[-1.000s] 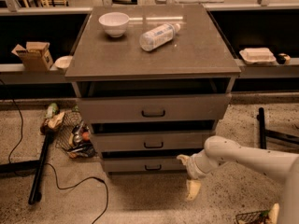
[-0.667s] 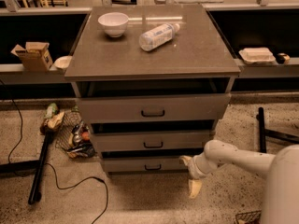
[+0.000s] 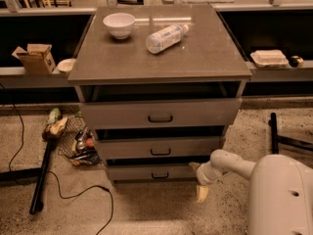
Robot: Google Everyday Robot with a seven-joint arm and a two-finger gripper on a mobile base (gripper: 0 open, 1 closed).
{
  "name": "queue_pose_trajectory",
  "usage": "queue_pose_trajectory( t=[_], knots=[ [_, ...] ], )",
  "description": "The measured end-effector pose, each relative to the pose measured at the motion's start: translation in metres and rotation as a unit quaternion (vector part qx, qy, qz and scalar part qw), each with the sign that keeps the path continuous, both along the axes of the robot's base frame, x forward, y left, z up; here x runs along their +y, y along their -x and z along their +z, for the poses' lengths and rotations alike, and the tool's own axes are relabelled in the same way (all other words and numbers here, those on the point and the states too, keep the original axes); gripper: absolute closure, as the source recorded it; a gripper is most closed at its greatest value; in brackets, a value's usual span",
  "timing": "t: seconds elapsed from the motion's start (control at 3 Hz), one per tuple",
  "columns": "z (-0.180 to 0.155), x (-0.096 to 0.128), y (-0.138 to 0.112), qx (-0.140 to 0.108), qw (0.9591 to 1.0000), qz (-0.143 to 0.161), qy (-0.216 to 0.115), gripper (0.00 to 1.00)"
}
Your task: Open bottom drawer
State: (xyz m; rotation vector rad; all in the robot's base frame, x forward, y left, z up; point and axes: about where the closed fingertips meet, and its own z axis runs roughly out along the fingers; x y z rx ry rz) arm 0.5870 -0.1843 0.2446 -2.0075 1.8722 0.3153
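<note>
The grey cabinet (image 3: pixel 159 62) has three stacked drawers. The bottom drawer (image 3: pixel 146 172) is the narrowest and lowest front, with a small black centre handle (image 3: pixel 160 176). A dark gap shows above it. My gripper (image 3: pixel 198 180) is at the right end of that drawer front, just above the floor. Its tan fingers stand apart, one (image 3: pixel 195 167) by the drawer's right edge and one (image 3: pixel 201 194) pointing down. It holds nothing. My white arm (image 3: pixel 234 166) reaches in from the lower right. The handle is well to the left of the gripper.
A white bowl (image 3: pixel 119 24) and a lying plastic bottle (image 3: pixel 165 37) rest on the cabinet top. A wire basket of clutter (image 3: pixel 78 143), a black pole (image 3: pixel 41 175) and a cable lie on the floor at left. A black bar (image 3: pixel 274 131) stands at right.
My gripper has moved down near the right end of the bottom drawer. My arm's near part has swung closer and fills more of the lower right. The drawers have not moved.
</note>
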Motion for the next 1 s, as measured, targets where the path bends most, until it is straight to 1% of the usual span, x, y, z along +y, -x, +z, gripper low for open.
queue_pose_trajectory(
  t=[0.33,0.67,1.0],
  knots=[
    [0.0,0.0,0.0,0.0,1.0,0.0,0.0,0.0],
    [-0.005,0.001,-0.001,-0.004,1.0,0.001,0.007,0.0],
    [-0.023,0.002,-0.013,-0.026,0.9993,0.015,0.021,0.0]
  ],
)
